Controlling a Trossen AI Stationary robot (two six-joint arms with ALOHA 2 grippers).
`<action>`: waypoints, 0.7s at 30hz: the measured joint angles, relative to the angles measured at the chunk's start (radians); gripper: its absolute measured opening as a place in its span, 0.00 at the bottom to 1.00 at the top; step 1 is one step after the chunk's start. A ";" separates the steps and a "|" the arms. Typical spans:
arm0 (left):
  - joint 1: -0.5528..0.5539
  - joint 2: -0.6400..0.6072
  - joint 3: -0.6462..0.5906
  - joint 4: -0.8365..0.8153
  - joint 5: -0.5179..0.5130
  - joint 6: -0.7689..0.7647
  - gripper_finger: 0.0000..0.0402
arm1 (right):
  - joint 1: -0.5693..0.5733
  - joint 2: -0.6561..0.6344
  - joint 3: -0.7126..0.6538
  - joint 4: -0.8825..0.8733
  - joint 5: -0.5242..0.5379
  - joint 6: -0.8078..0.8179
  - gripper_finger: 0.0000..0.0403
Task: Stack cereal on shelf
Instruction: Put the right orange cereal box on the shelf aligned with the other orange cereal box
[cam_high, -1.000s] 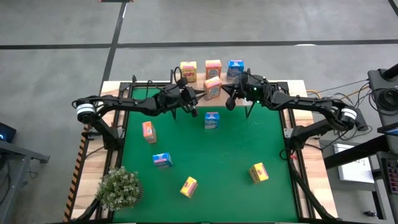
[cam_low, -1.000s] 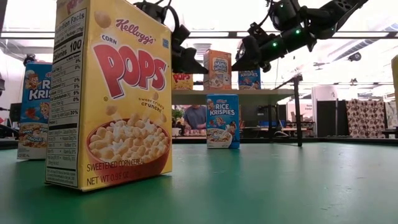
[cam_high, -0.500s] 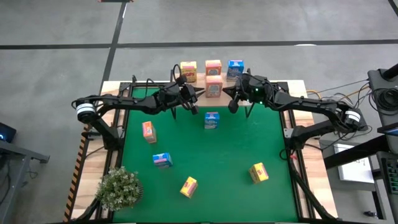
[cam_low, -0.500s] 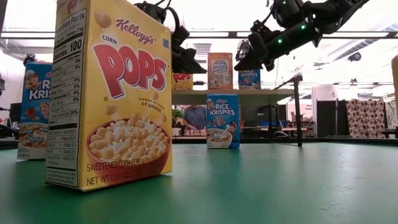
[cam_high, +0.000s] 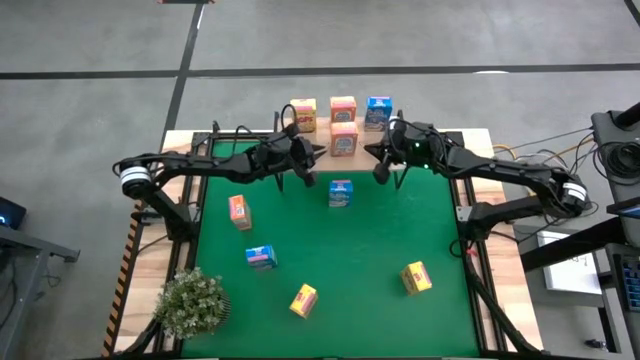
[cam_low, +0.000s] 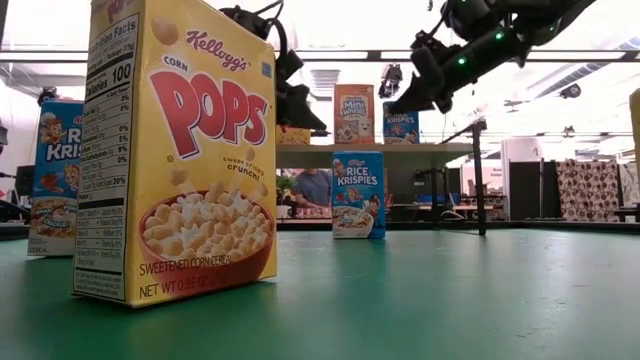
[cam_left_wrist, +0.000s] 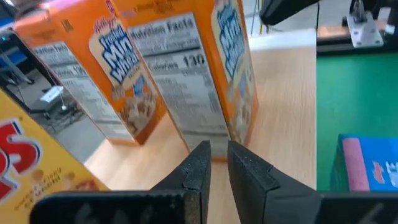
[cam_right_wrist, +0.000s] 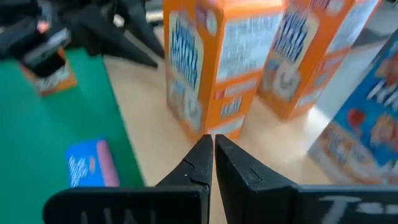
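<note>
Four cereal boxes standing on shelf (cam_high: 352, 150); front orange box (cam_high: 343, 140) sitting between both grippers. Left gripper (cam_high: 305, 163) hovering beside it, jaws nearly closed, empty. Right gripper (cam_high: 378, 160) hovering opposite, jaws closed, empty. Five boxes remaining on table (cam_high: 360, 240).

Grey concrete floor (cam_high: 90, 40) with a dark seam at twelve o'clock; bright ceiling lights (cam_low: 330, 30); patterned curtain (cam_low: 585, 190) at three o'clock.
</note>
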 joint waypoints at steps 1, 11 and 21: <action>-0.001 -0.003 0.000 -0.015 0.001 0.000 0.09 | 0.003 -0.004 0.000 -0.027 -0.005 0.000 0.02; -0.008 0.002 0.000 -0.050 0.281 0.067 0.09 | 0.026 0.059 0.000 -0.024 -0.151 -0.019 0.02; 0.000 0.032 0.000 0.086 0.240 0.068 0.09 | 0.025 0.129 0.000 0.135 -0.149 -0.058 0.02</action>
